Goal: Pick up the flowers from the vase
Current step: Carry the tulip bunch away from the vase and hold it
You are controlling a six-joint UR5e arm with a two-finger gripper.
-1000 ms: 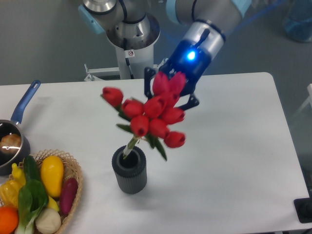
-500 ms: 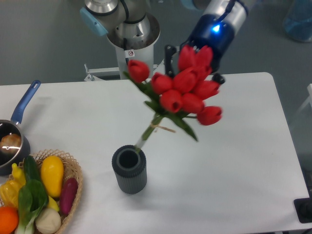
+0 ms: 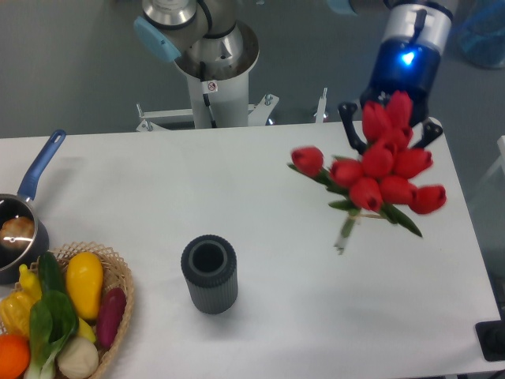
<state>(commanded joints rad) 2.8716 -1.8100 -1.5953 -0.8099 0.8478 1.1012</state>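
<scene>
The flowers point(image 3: 379, 174), a bunch of red tulip buds with green leaves, hang in the air over the right side of the table, stems pointing down. My gripper point(image 3: 388, 134) is shut on the top of the bunch, its black fingers point(image 3: 348, 126) showing on either side of the buds. The vase point(image 3: 209, 273), a dark grey ribbed cylinder, stands upright and empty at the front centre of the table, well to the left of the flowers.
A wicker basket point(image 3: 117, 272) of toy vegetables sits at the front left corner. A blue-handled pot point(image 3: 22, 213) stands at the left edge. The robot's base point(image 3: 209, 63) rises behind the table's far edge.
The flowers have come fully out of the vase and moved to the right with the gripper. The vase now stands empty in the same place.
</scene>
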